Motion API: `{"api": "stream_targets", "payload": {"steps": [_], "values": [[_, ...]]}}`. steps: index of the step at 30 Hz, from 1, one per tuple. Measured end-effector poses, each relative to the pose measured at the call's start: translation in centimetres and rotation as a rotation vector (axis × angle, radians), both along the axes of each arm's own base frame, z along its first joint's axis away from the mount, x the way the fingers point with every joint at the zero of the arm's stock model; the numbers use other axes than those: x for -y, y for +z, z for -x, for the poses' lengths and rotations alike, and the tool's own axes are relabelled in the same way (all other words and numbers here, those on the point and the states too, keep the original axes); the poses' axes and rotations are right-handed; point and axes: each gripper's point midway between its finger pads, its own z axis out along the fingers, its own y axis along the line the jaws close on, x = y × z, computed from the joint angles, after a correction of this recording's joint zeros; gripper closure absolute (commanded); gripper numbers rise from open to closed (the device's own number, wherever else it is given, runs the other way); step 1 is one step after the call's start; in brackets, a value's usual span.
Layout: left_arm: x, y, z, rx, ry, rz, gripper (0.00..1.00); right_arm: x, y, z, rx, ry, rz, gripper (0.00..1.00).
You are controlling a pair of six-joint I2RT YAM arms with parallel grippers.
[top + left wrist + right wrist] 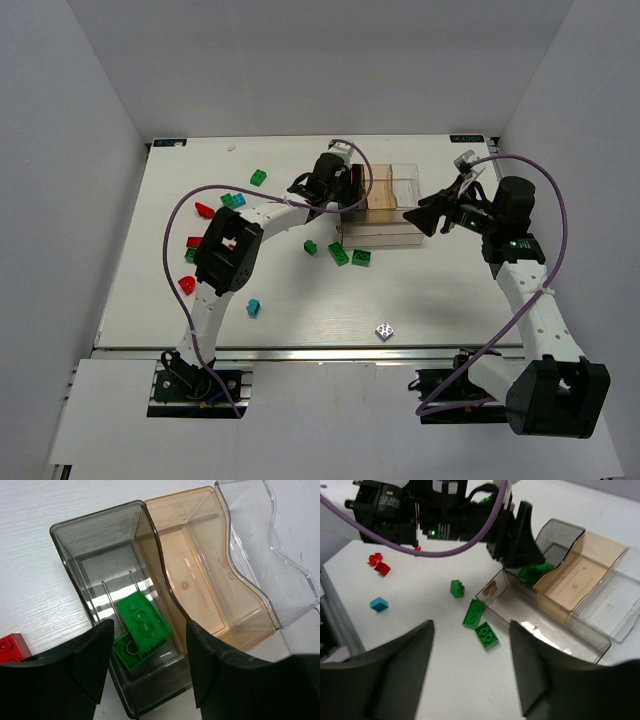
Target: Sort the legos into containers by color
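The table point(300, 310) carried the containers point(385, 238), one tray comprising a smoky compartment point(100, 540), a tan compartment point(200, 555), a clear compartment point(260, 540) and one long clear compartment along the near side. The left gripper point(150, 630) hung directly over the smoky compartment, jaws wide apart and gripping nothing. The right gripper point(470, 627) hovered at the tray's right side, likewise spread and empty. A green lego point(142, 625) lay in the smoky compartment below the left fingers, touching neither, apparently atop a second green piece. Three loose green legos point(339, 253) lay just beside the tray's near-left corner, base-ward of the left gripper; the longest point(473, 613) lay diagonal to the tray wall. The left arm was judged nearer, though only slightly. Embossing on the tan floor was illegible; no brand could be read.
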Motion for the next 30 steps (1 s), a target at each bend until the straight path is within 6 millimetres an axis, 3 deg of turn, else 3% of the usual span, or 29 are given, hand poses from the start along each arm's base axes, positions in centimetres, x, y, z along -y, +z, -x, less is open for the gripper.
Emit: {"api": "stream_targets", "payload": {"steps": [4,7,8,10,12,13,14,15,16,17,21,23,25,30], "values": [[0.1,0.6,-0.2,0.001,-0.004,-0.007,0.24,0.5,-0.7,0.7,-0.036,0.027,-0.004,0.27],[0.2,1.0,0.0,0.005,-0.018,-0.011,0.3,0.6,-1.1,1.5,-0.034,0.048,0.009,0.4],[0.0,1.3,0.0,0.009,-0.019,-0.013,0.51,0.5,-1.1,2.0,-0.031,0.059,0.011,0.44],[-0.9,2.1,0.4,0.01,-0.019,-0.024,0.8,0.3,-1.0,3.1,-0.004,0.09,0.017,0.58],[-2.3,3.5,0.3,0.015,-0.006,-0.036,1.0,-0.2,-0.8,4.6,0.032,0.135,0.016,0.64],[-3.5,4.4,-0.1,0.02,0.008,-0.035,1.0,-0.4,-0.8,5.3,0.05,0.164,0.015,0.63],[-4.9,5.3,-0.7,0.027,0.031,-0.032,0.98,-0.7,-0.9,6.0,0.061,0.194,0.011,0.61],[-6.9,5.9,-1.6,0.033,0.065,-0.03,0.79,-0.9,-1.1,6.5,0.065,0.22,0.008,0.48],[-9.3,6.4,-2.6,0.036,0.106,-0.033,0.64,-1.0,-1.2,6.9,0.063,0.24,0.003,0.4],[-12.0,6.6,-3.6,0.036,0.157,-0.038,0.42,-1.1,-1.4,7.0,0.064,0.254,0.004,0.33],[-22.7,5.0,-6.6,0.004,0.362,-0.115,0.2,-1.2,-2.2,7.4,0.062,0.292,0.016,0.16],[-26.1,3.4,-7.2,-0.025,0.426,-0.176,0.16,-1.2,-2.4,7.6,0.068,0.303,0.024,0.15],[-27.5,1.7,-7.7,-0.047,0.451,-0.241,0.14,-1.2,-2.7,7.7,0.071,0.307,0.033,0.14],[-26.2,-2.7,-9.0,-0.088,0.412,-0.363,0.13,-1.1,-3.2,7.9,0.066,0.313,0.047,0.11]]}}
